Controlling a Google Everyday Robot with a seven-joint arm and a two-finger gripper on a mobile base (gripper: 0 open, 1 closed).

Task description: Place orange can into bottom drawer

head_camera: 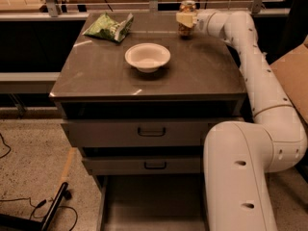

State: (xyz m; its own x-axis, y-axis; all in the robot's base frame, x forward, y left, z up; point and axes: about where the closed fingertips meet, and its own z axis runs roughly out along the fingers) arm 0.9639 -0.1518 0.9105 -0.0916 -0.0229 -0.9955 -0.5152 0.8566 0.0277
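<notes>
The orange can (186,6) is upright just over the back right of the grey cabinet top (202,73). My gripper (185,19) reaches in from the right and is shut around the can's middle, so only the can's top and base show. The can's base is just lifted off the top. The bottom drawer (151,203) is pulled open at the foot of the cabinet, and the part of its grey floor that shows is bare.
A white bowl (147,57) sits mid-top and a green chip bag (109,27) at the back left. Two upper drawers with black handles (151,131) are closed. My arm's large white body (240,177) covers the drawer's right side. Black cables (43,211) lie on the floor at left.
</notes>
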